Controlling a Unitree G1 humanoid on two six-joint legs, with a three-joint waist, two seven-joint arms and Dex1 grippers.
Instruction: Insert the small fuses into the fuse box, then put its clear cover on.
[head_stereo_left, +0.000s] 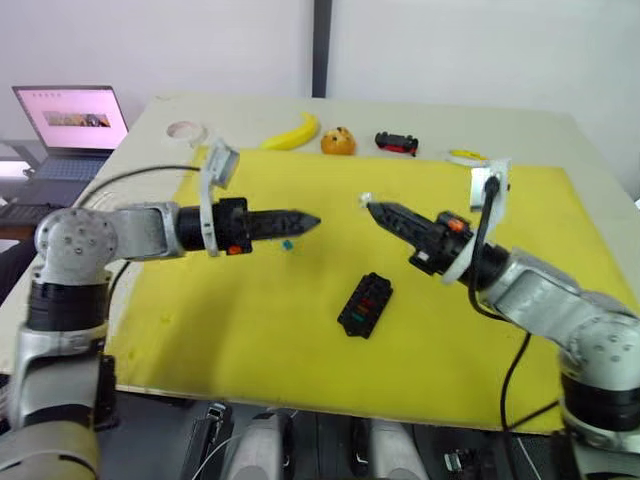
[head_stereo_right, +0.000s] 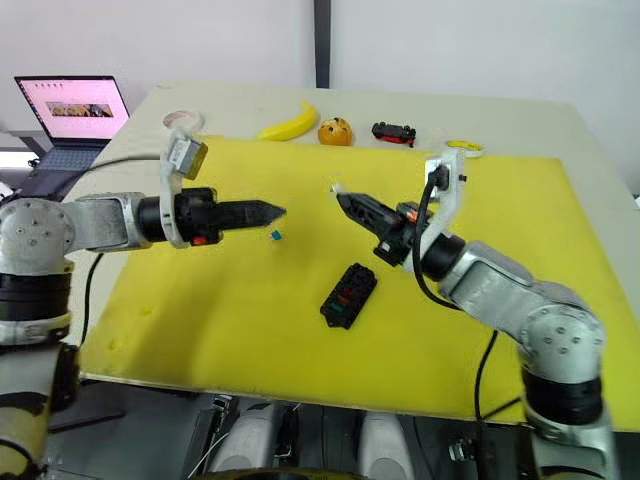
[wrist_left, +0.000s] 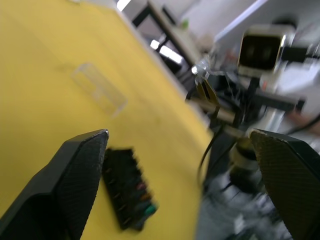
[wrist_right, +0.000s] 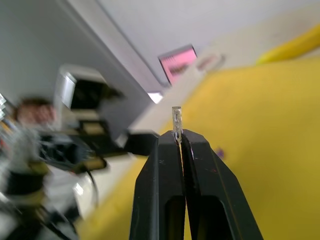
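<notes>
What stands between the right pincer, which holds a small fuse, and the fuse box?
Nothing visible. Only bare yellow mat lies between the right pincer, shut on the small fuse, and the fuse box. The left pincer hangs off to the side.

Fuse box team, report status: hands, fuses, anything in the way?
Left hand open, empty. Right hand shut on a pale fuse. Fuse box on yellow mat, unobstructed. Teal fuse loose.

Mat (head_stereo_left: 250, 330): plain yellow. Fuse box (head_stereo_left: 364, 304): black, with red and green fuses seated in its slots. Loose fuse (head_stereo_left: 288, 243) on the mat: teal. Banana (head_stereo_left: 293, 133): yellow. Toy car (head_stereo_left: 396, 142): black and red. Both grippers' fingers (wrist_left: 75, 175): black, finely textured.
</notes>
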